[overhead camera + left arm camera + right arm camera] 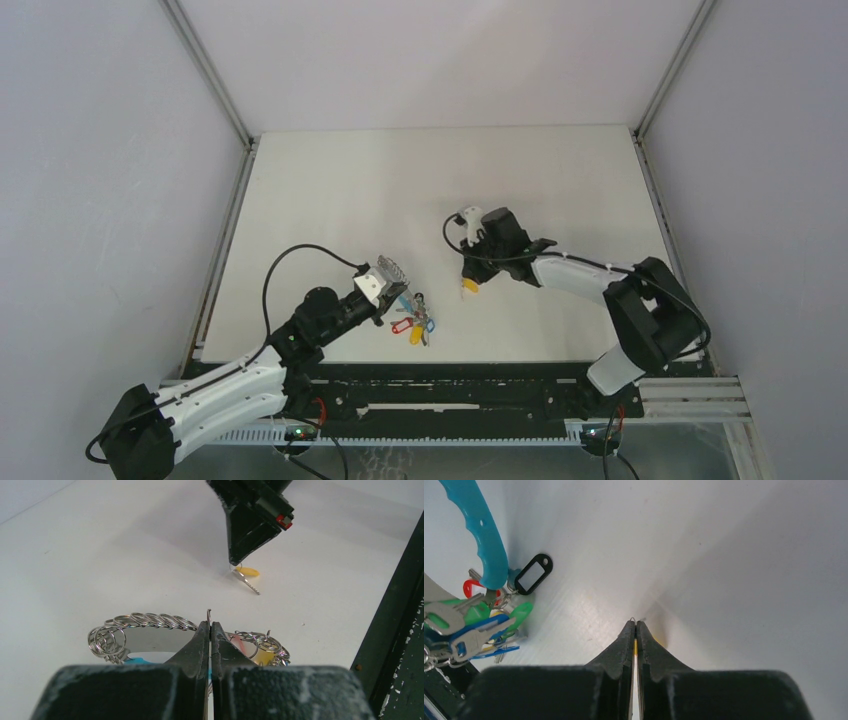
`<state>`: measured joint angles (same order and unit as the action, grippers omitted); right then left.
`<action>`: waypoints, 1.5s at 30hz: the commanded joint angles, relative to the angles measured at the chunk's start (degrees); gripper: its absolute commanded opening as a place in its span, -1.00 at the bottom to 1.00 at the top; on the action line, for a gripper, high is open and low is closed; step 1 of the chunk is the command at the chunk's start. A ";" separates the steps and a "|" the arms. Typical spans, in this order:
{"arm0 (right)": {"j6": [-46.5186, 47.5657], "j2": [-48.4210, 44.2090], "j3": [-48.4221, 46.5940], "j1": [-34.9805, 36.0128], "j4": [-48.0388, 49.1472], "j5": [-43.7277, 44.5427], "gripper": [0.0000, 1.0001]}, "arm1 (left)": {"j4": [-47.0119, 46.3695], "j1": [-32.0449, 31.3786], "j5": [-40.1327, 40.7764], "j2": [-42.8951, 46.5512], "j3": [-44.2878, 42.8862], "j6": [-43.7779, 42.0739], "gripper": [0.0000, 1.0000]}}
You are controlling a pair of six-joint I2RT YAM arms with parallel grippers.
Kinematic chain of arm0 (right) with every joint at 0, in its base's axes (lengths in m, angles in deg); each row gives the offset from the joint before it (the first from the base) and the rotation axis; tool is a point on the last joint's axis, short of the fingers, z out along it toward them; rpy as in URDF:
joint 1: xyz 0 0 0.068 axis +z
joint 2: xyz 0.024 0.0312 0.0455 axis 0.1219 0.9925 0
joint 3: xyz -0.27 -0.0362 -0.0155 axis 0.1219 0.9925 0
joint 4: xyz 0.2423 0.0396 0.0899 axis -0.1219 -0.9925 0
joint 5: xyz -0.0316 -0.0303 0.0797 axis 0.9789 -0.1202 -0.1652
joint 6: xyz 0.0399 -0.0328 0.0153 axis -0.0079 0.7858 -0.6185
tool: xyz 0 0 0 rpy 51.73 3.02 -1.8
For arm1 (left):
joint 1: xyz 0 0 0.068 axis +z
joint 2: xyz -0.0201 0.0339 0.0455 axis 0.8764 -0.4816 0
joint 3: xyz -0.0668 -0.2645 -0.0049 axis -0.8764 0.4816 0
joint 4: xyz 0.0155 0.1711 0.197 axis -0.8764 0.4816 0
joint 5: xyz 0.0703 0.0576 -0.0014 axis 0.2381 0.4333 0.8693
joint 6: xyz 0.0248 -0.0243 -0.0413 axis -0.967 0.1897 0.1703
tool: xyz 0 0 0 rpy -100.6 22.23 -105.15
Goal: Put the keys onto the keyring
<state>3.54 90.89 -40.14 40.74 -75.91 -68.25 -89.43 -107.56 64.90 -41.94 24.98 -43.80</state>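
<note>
The keyring's blue band (pixel 481 540) curves over a bunch of coloured keys (pixel 415 320), among them a green-headed key (pixel 519 615). My left gripper (pixel 210 625) is shut on a thin wire loop of the keyring, beside its chain of small steel rings (pixel 150 621). To the right, the yellow-orange key (pixel 247 572) lies on the table, blade pointing toward the left arm. My right gripper (pixel 634 624) points down at it, shut on the little wire ring at the key's head. A sliver of yellow (pixel 660 641) shows behind the right fingers.
A black-framed tag (pixel 533 575) and a red tag (pixel 471 586) lie with the bunch. The white table (pixel 400 190) has grey walls at the back and both sides. A black rail (pixel 450 385) runs along the near edge.
</note>
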 commanded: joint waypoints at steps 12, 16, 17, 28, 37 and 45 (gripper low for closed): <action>7.16 14.23 -21.87 7.55 -30.67 17.07 -1.00 | -3.84 0.19 -0.89 0.47 -0.32 0.87 -0.99; 7.70 15.83 -24.64 8.06 -31.69 17.98 -1.00 | -3.78 0.21 -0.90 0.28 -0.29 0.87 -0.99; 7.77 16.11 -24.99 8.10 -31.80 18.28 -1.00 | -3.80 0.21 -0.86 0.21 -0.29 0.87 -0.99; 2.74 7.29 -18.94 6.18 -24.65 9.85 -0.50 | -3.74 0.20 -0.84 0.38 -0.27 0.95 -0.99; -10.21 -2.90 -4.05 -1.87 -8.47 -0.66 -0.44 | -4.07 0.21 -1.03 0.01 -0.36 1.04 -0.99; -18.33 -2.86 -0.83 -5.26 -2.62 -6.81 -0.42 | -4.25 0.20 -1.18 -0.28 -0.39 1.12 -0.99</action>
<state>-9.42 88.09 -39.02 35.89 -84.57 -70.50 -89.65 -107.56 64.71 -42.20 24.98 -43.75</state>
